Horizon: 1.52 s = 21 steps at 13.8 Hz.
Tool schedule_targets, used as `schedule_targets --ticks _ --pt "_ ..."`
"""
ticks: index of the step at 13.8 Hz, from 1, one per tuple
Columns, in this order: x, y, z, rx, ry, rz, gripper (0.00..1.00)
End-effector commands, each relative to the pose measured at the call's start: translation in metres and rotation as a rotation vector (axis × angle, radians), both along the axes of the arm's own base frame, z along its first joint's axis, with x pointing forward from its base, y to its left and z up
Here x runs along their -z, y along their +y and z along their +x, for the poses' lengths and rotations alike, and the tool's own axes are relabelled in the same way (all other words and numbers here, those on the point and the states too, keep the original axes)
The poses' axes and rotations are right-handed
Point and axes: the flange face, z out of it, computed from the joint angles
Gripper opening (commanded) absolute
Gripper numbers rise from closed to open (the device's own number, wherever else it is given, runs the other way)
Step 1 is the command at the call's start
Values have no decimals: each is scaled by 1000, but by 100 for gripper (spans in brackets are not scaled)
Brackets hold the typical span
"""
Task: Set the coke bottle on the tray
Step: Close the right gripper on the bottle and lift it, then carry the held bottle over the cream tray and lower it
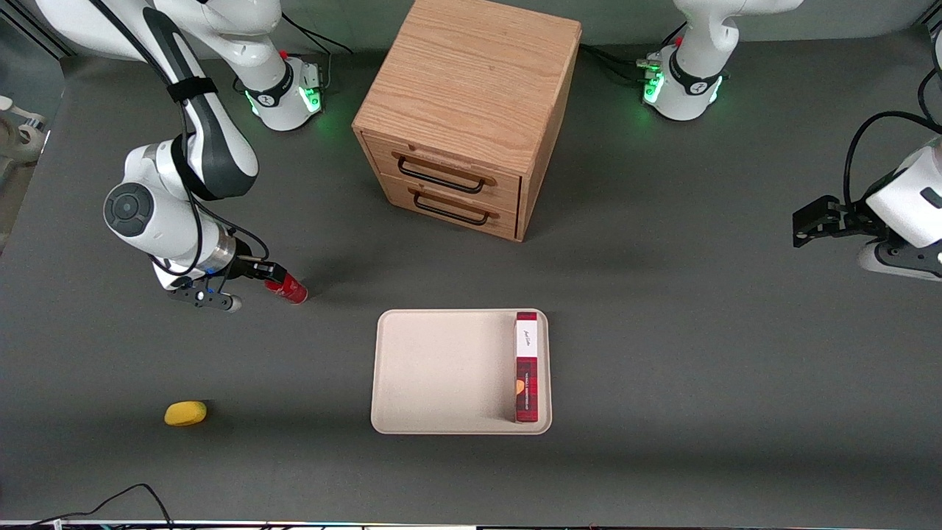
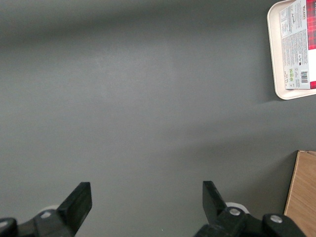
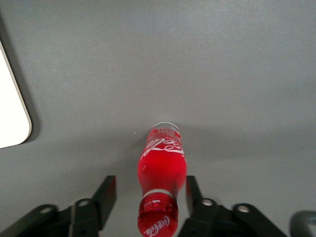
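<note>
Right gripper straddles the coke bottle on the table

The gripper (image 3: pixel 148 197) sits low at the working arm's end of the table, fingers (image 3: pixel 106 190) spread apart on either side of the coke bottle (image 3: pixel 162 170), not closed on it. The bottle (image 1: pixel 287 288) rests on the grey table (image 1: pixel 699 353), well apart from the tray (image 1: pixel 441 368), which holds a red plaid box (image 1: pixel 527 368) along one edge.

White "Coca-Cola" script ran along the coke bottle (image 3: pixel 162 165) and its cap (other labels were unreadable).
</note>
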Motion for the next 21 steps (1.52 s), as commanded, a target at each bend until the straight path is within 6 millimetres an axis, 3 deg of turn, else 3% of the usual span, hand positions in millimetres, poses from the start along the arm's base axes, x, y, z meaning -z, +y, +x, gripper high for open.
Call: schedule_targets --ticks 1,4,6,11,13,15,16,19,21 --pt "-1 7 -4 -2 -11 -19 0" --pt "-18 5 -1 -37 -7 -48 0" --pt "-73 2 14 -79 35 -79 0" --pt "-234 -18 39 -180 76 -57 0" --pt "-275 -10 53 -181 61 -14 0" --pt "-286 14 79 -131 62 11 0" --pt "-281 31 95 -61 61 30 0" --pt "-213 93 146 186 37 71 0" --pt "-159 119 173 330 2 100 0"
